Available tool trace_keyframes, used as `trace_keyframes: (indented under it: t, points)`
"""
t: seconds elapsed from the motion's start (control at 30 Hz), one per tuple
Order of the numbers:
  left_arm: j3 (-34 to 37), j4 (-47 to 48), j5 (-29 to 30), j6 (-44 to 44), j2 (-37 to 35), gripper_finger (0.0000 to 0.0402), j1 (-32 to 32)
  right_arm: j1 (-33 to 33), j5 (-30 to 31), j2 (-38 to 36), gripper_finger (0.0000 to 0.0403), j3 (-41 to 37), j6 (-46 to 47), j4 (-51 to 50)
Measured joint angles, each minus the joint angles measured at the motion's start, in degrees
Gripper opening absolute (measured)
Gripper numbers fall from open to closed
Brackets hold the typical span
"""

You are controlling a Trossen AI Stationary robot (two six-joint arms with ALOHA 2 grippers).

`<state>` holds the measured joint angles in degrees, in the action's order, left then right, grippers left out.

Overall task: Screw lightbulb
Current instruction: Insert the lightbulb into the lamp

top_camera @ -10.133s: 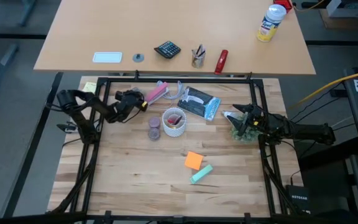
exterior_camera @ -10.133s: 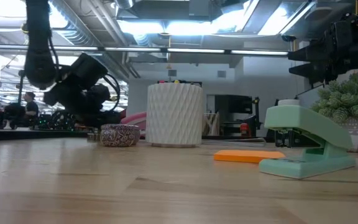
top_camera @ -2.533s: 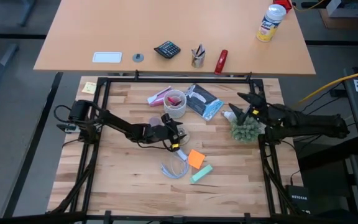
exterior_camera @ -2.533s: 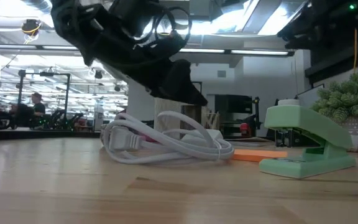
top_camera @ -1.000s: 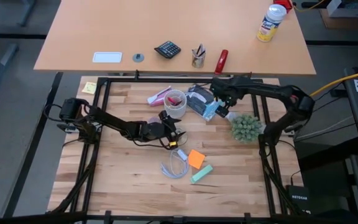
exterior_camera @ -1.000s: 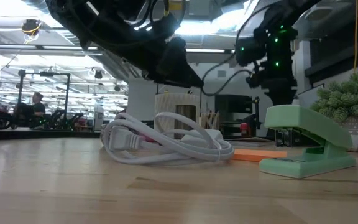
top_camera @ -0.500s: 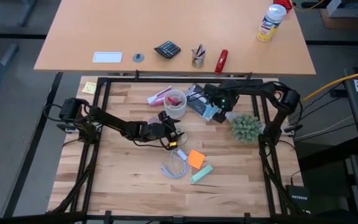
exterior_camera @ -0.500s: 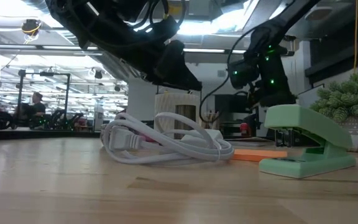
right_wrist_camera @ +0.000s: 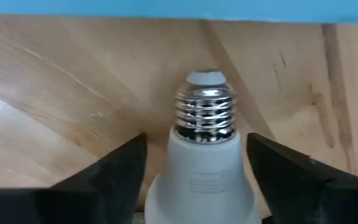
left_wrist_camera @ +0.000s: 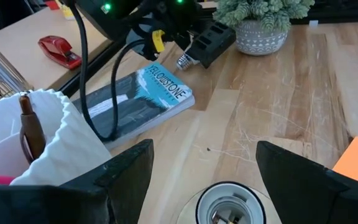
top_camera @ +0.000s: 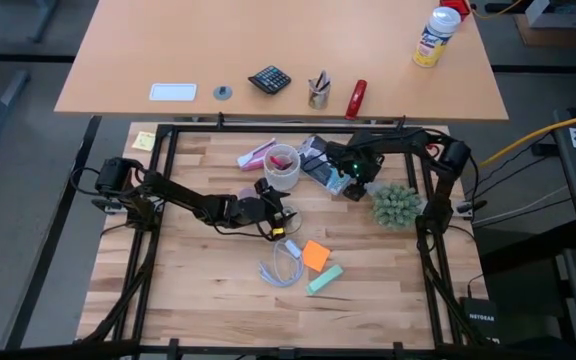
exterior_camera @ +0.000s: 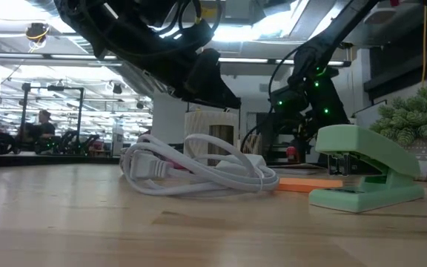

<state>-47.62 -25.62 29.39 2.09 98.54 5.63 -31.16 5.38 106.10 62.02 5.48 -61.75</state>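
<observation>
The surface (top_camera: 208, 290) is carrying both arms. The left gripper (top_camera: 280, 222), open, is hovering mid-surface over the empty socket (left_wrist_camera: 229, 206). The right gripper (right_wrist_camera: 194, 186), beside the book (left_wrist_camera: 138, 106), is straddling the lightbulb (right_wrist_camera: 205, 155), threaded base pointing away; whether it is gripping is unclear.

One lightbulb (right_wrist_camera: 205, 163) is seen. One white cup (top_camera: 281, 166), one white cord (top_camera: 280, 269), one book (top_camera: 324, 164), one plant (top_camera: 397, 205), one green stapler (top_camera: 323, 279) and one orange pad (top_camera: 314, 256) are counted. Two grippers are counted.
</observation>
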Motion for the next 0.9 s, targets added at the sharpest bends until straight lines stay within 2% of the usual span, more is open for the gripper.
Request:
trace_keyframes:
  t: [0.23, 0.43, 0.6, 0.73, 0.9]
  points:
    - [0.0, 0.2, 0.0, 0.5, 0.02, 0.0274, 0.01, 0.04, 0.07, 0.02, 0.0164, -0.2, -0.04, 0.47]
    - [0.0, 0.19, 0.02, 0.57, 0.02, 0.0274, 0.02, 0.18, 0.16, 0.0, 0.0161, -0.2, -1.49, 0.54]
    - [0.0, 0.19, 0.01, 0.71, 0.02, 0.0274, 0.0, 2.28, 2.34, 0.0, 0.0181, -0.18, -1.87, 0.29]
    - [0.0, 0.19, 0.02, 0.78, 0.02, 0.0274, 0.02, 5.29, 5.63, -0.12, 0.0169, -0.18, -3.63, 0.05]
    - [0.0, 0.19, 0.02, 0.8, 0.02, 0.0274, 0.0, 8.47, 6.21, -0.15, 0.0163, -0.18, -4.68, -2.06]
